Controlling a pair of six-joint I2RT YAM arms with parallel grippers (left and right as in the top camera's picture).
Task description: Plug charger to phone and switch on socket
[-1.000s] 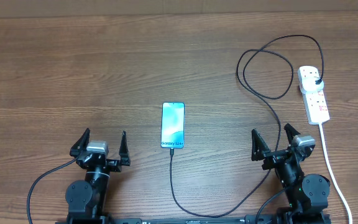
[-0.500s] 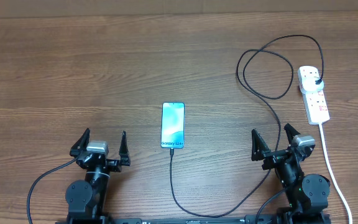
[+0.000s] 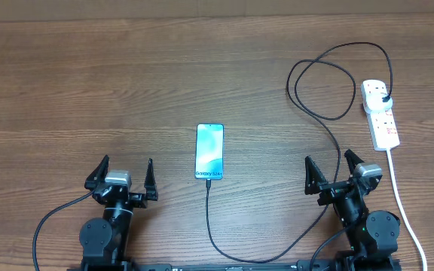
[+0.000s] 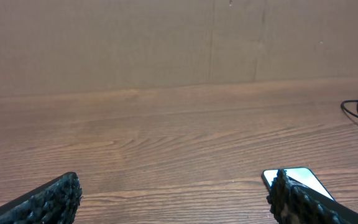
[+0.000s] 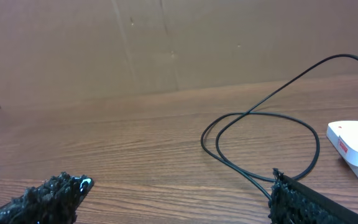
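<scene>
The phone (image 3: 209, 151) lies flat mid-table, screen lit light blue. The charger (image 3: 322, 120), a thin black cable, meets the phone's bottom edge, runs toward the front edge, curves right, loops, and ends in a black plug in the socket (image 3: 383, 124), a white strip with red-marked switches at the right. My left gripper (image 3: 126, 162) stands open left of the phone, touching nothing. My right gripper (image 3: 328, 158) stands open between the phone and the socket, beside the cable. In the left wrist view the phone (image 4: 297, 177) shows partly behind the right finger (image 4: 297, 202). In the right wrist view the charger loop (image 5: 266, 114) and the socket (image 5: 353, 137) lie ahead.
A thick white cord (image 3: 402, 199) runs from the socket down the right side past my right arm. A brown board wall (image 4: 166, 43) stands behind the wooden table (image 3: 89, 90).
</scene>
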